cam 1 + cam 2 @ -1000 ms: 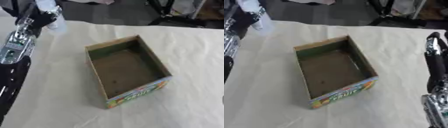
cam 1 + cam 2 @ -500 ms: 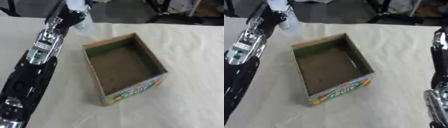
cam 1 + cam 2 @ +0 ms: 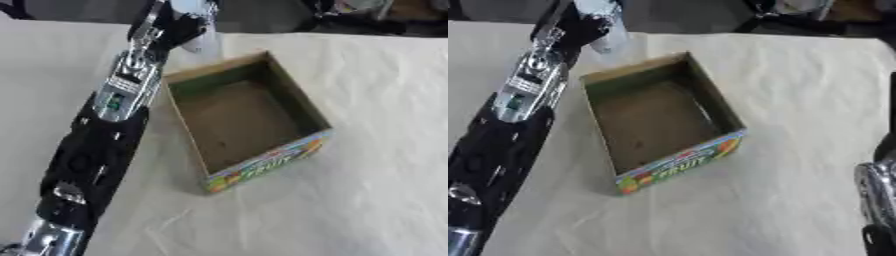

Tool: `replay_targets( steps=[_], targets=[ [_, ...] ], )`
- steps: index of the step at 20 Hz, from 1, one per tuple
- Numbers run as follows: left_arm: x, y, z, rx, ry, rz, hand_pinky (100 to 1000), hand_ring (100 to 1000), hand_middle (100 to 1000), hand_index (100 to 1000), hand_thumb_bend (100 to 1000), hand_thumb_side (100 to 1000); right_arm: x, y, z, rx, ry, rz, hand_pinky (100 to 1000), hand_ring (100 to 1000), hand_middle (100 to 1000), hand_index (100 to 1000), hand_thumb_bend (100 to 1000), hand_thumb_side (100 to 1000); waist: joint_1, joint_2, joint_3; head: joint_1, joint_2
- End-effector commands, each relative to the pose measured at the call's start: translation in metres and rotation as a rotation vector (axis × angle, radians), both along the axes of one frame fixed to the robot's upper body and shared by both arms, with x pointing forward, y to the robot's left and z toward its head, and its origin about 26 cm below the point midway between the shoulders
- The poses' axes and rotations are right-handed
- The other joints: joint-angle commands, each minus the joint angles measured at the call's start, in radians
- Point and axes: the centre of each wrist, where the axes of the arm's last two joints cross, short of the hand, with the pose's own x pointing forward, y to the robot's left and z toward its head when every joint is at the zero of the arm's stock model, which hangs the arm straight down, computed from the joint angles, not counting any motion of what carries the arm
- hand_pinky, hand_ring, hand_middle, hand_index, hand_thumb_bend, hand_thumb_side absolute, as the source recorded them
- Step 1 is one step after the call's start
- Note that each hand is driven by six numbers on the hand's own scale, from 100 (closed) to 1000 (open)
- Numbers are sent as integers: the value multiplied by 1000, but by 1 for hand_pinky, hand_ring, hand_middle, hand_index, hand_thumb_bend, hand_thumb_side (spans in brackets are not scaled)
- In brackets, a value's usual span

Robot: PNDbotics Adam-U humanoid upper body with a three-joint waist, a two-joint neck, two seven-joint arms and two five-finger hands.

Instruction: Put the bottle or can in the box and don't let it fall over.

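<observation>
A pale, clear bottle [image 3: 201, 40] is held upright above the table at the far left corner of the box, with my left hand [image 3: 175, 27] shut on it. My left arm stretches up to it from the lower left. The open cardboard box [image 3: 262, 165] with a colourful "FRUIT" print on its front wall stands in the middle, and its brown floor is bare. Of my right arm only a silver joint [image 3: 877, 195] and a dark strip show at the right edge of the right eye view; I cannot make out the hand.
A cream cloth [image 3: 376, 100] covers the table. Dark stands and cables [image 3: 350, 15] lie beyond the far edge. There is bare cloth to the right of the box and in front of it.
My left hand has carried the bottle to the right, from the far left of the table to the box's far left corner. The picture has also shifted a little.
</observation>
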Motion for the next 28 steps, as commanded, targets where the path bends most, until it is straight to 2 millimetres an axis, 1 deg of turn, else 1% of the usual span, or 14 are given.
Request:
replay_targets(
  steps=[1,5,11,14,18,19,21,22,25,27,28],
  targets=[
    [-4,-10,7,1,-25,-8,1000,752,816,362,100,269,-3,-1,10,5,-26,-17,1000,1000,1000,1000,100,596,1,-27,-4,5,10],
    [-6,-16,0,11,-13,-10,1000,751,815,361,100,271,-3,-1,10,17,-22,-24,1000,1000,1000,1000,100,602,3,-30,-5,2,8],
    [-7,-18,-2,13,-7,-12,1000,750,815,361,100,271,-3,-1,10,21,-20,-26,1000,1000,1000,1000,100,609,4,-31,-5,0,8],
    [-9,-25,-19,30,50,-20,1000,750,816,367,100,264,-3,-3,9,25,-17,-38,1000,1000,1000,1000,100,615,12,-40,5,-12,15],
    [-13,-30,-28,40,88,-23,1000,750,818,377,100,247,-4,-3,9,29,-13,-43,1000,1000,1000,1000,100,617,14,-47,10,-20,20],
    [-13,-30,-29,40,94,-21,1000,752,822,389,100,220,-4,-4,8,32,-12,-45,1000,1000,1000,1000,100,619,13,-47,10,-23,19],
    [-14,-31,-37,25,125,-8,1000,754,824,396,100,208,-4,-5,8,42,1,-58,1000,1000,1000,1000,100,622,13,-48,12,-29,17],
    [-14,-31,-40,14,140,2,1000,755,828,403,100,195,-4,-8,7,47,11,-71,1000,1000,1000,1000,100,638,13,-47,12,-31,17],
    [-16,-33,-48,-6,177,23,1000,754,826,405,100,199,-2,-18,7,70,26,-108,1000,1000,1000,1000,100,636,13,-45,13,-34,19],
    [-17,-34,-52,-24,193,33,1000,751,824,413,100,201,-2,-22,6,84,26,-119,1000,1000,1000,1000,100,674,13,-43,12,-35,21],
    [-17,-33,-52,-35,197,41,1000,752,823,414,100,200,-1,-24,5,95,24,-122,1000,1000,1000,1000,100,672,13,-43,12,-35,22]
  ],
)
